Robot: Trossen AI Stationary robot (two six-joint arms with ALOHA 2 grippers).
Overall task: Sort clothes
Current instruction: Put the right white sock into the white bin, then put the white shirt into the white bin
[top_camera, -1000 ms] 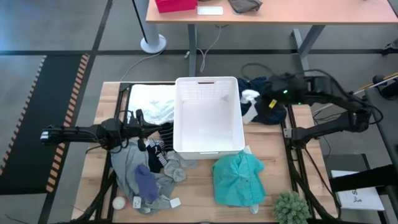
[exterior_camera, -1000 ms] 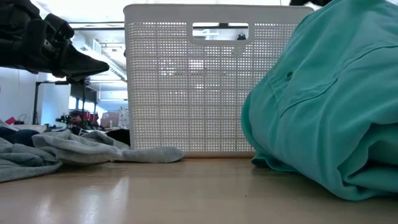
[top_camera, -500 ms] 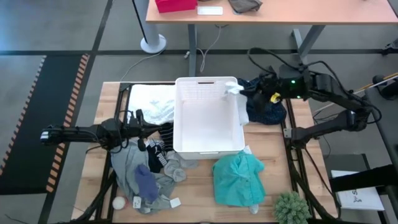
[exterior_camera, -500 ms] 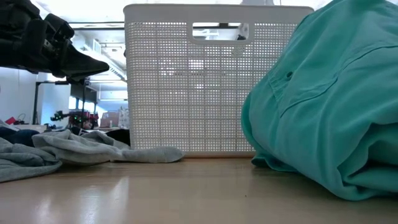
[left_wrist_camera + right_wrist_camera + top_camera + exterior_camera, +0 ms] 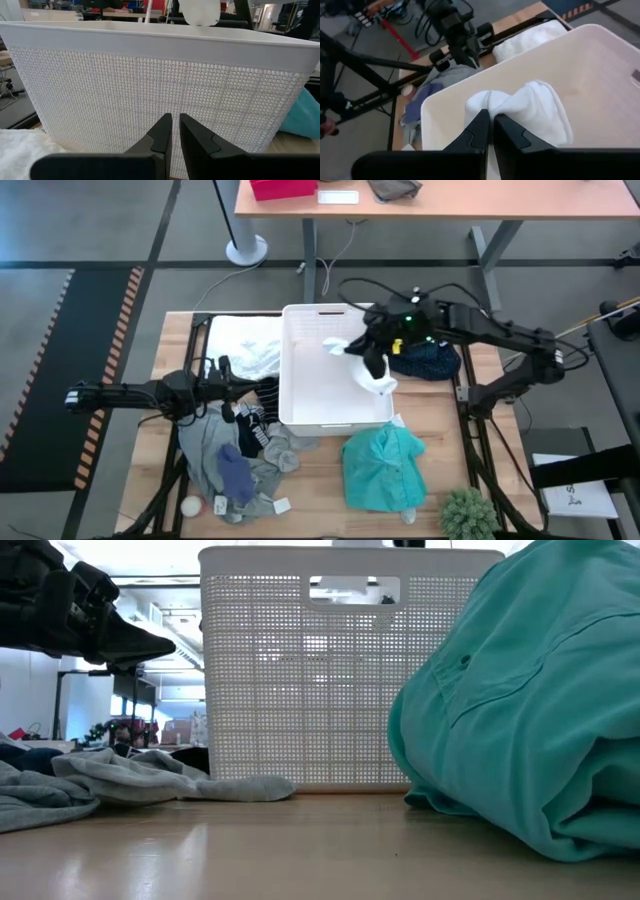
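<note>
My right gripper (image 5: 491, 131) is pinched shut on a white garment (image 5: 530, 112), a gathered fold of it caught between my fingertips, and I hold it above the inside of the white mesh basket (image 5: 305, 380). The cloth hangs loose below the pinch, so I judge it light, soft and limp; it will drape and swing rather than keep any shape, and a grip on a bunched fold is what suits it, since a single thin edge could slip out.

My left gripper (image 5: 174, 135) is closed on nothing, hovering just beside the basket's outer wall over the left-hand heap.

Further out, a navy dotted garment (image 5: 432, 360) lies on the table just beyond the basket's right side, and a teal garment (image 5: 383, 468) sits bunched in front of the basket. On the left are a white cloth (image 5: 243, 347), dark striped socks (image 5: 250, 427), a grey garment (image 5: 205, 448) and a blue piece (image 5: 236, 472). All look equally soft; I would take each at a raised wrinkle.
</note>
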